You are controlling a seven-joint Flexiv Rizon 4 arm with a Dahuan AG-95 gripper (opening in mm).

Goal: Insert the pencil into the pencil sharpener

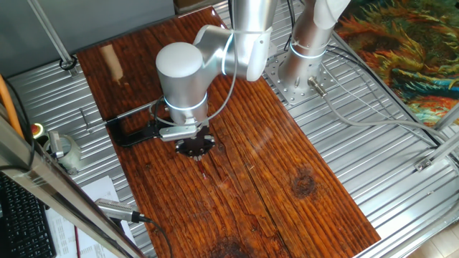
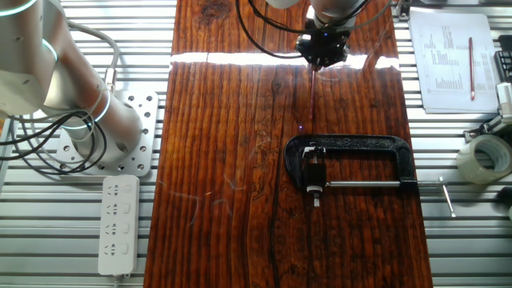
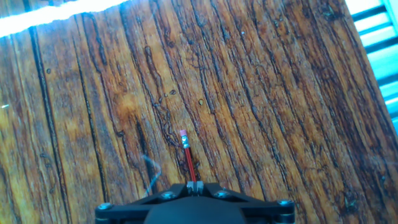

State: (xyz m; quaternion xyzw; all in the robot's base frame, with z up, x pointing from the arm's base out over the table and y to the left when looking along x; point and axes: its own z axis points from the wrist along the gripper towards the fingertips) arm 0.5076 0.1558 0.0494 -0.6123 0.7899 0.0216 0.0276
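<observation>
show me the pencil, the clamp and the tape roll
pencil [image 3: 187,157], hand view, on its red shaft sticking out from the gripper [image 3: 194,185]
clamp [image 2: 352,144], the other fixed view, on the black frame's top bar
tape roll [image 2: 486,159], the other fixed view, on its outer band

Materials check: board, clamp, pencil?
Board: wood, dark reddish, glossy; grain, knots and glare show. Clamp: likely metal, matte black frame with a bare silver screw. Pencil, held by the gripper: thin red stick, pale tip; probably painted wood, too small to confirm.
</observation>
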